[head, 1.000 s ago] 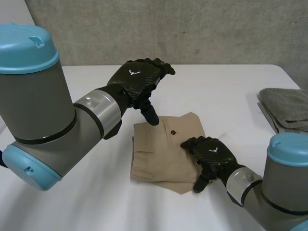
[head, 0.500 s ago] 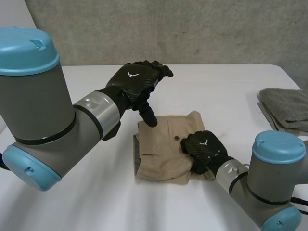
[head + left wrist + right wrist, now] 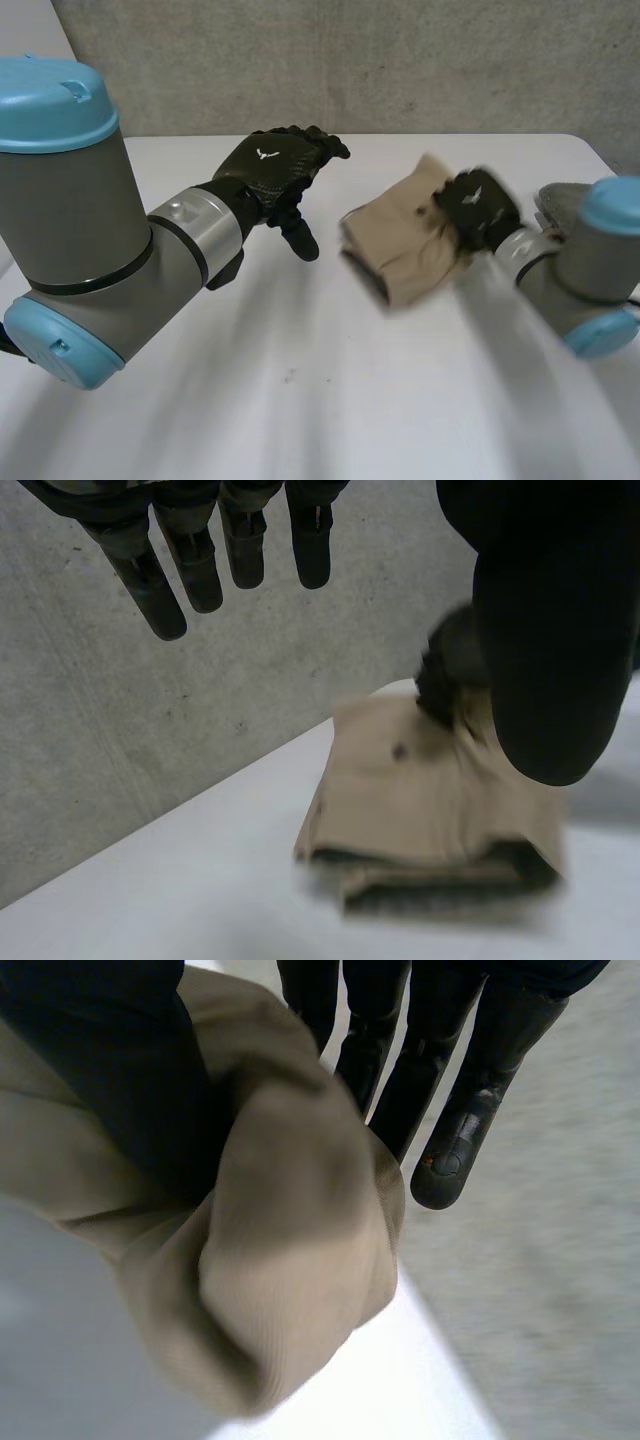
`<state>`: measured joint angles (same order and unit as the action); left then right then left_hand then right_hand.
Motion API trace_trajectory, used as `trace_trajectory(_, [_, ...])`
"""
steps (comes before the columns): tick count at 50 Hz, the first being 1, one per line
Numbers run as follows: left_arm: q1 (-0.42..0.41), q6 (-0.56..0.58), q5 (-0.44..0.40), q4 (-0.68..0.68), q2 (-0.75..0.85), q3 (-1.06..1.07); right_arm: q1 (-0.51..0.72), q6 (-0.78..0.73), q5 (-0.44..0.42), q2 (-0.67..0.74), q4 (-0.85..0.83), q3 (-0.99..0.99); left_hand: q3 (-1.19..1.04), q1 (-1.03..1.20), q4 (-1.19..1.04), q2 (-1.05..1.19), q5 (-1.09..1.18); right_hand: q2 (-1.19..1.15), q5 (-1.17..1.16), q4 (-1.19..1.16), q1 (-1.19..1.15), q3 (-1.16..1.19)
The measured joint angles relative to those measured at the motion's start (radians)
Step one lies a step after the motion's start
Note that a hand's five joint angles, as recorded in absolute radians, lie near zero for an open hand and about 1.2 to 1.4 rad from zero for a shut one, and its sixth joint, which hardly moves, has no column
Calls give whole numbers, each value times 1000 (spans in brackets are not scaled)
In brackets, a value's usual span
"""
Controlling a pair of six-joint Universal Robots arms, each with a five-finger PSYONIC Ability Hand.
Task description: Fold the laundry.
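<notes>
The folded tan shorts (image 3: 400,252) are lifted off the white table (image 3: 300,400) at the right of the middle. My right hand (image 3: 478,210) is shut on their right edge. In the right wrist view the thumb (image 3: 110,1070) pinches a bunch of the tan cloth (image 3: 290,1290) against the fingers (image 3: 440,1070). My left hand (image 3: 275,170) hovers open above the table to the left of the shorts, touching nothing. From the left wrist view its straight fingers (image 3: 190,560) hang above the shorts (image 3: 430,800), with the right hand (image 3: 450,670) at their far edge.
A folded grey towel (image 3: 558,197) lies at the table's right edge, just beyond my right arm. A grey concrete wall stands behind the table.
My right hand closed on the shorts' right side, then lifted and swept them up and to the right, toward the grey towel. The left hand drew back slightly to the left.
</notes>
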<state>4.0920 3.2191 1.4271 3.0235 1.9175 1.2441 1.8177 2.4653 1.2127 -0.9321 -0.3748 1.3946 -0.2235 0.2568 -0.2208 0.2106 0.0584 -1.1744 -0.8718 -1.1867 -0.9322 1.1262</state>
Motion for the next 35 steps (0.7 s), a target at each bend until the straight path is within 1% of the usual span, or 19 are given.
trace_trajectory(2, [1, 0, 0, 1, 2, 0, -29, -10, -21, 3, 2, -44, 0, 0, 0, 0, 0, 0, -12, 0, 0, 0])
trace_trajectory(3, [2, -1, 1, 1, 4, 0, -67, -18, -50, 8, 6, -103, 0, 0, 0, 0, 0, 0, -35, 0, 0, 0])
trace_trajectory(5, [2, -1, 1, 1, 6, 0, -103, -20, -79, 12, 8, -161, 0, 0, 0, 0, 0, 0, -43, 0, 0, 0])
trace_trajectory(8, [3, -1, 2, 1, 9, 0, -158, -11, -119, 22, 17, -243, 0, 0, 0, 0, 0, 0, -55, 0, 0, 0])
trace_trajectory(9, [3, -1, 3, 2, 10, 0, -195, 3, -144, 33, 29, -297, 0, 0, 0, 0, 0, 0, -63, 0, 0, 0])
trace_trajectory(11, [4, -1, 3, 2, 10, 0, -217, 14, -159, 42, 39, -329, 0, 0, 0, 0, 0, 0, -63, 0, 0, 0])
trace_trajectory(15, [8, -1, 4, 2, 10, 0, -326, 88, -231, 104, 118, -477, 0, 0, 0, 0, 0, -8, -63, -6, 0, 28])
trace_trajectory(16, [8, -1, 4, 2, 10, 0, -326, 88, -231, 104, 118, -477, 0, 0, 0, 0, 0, -8, -63, -6, 0, 28])
trace_trajectory(18, [11, -1, 4, 2, 10, 0, -386, 129, -274, 154, 176, -555, 0, 0, 0, 0, 0, -9, -63, -11, 0, 34])
trace_trajectory(23, [16, -1, 5, 2, 10, 0, -490, 171, -346, 265, 273, -679, 0, 0, 0, 0, 0, -9, -67, -11, 0, 34])
trace_trajectory(26, [16, -2, 5, 3, 11, 1, -509, 174, -357, 286, 289, -698, 0, 0, 0, 0, 0, -9, -76, -11, -5, 34])
trace_trajectory(27, [16, -2, 5, 3, 13, 1, -552, 177, -380, 330, 316, -737, 0, 0, 0, 0, 0, -9, -83, -11, -10, 34])
trace_trajectory(29, [16, -2, 5, 3, 16, 1, -581, 178, -393, 357, 328, -760, 0, 0, 0, 0, 0, -9, -83, -11, -10, 34])
trace_trajectory(35, [16, -2, 6, 3, 22, 2, -649, 201, -421, 394, 335, -794, 0, 0, 0, 0, 0, -9, -83, -11, -10, 34])
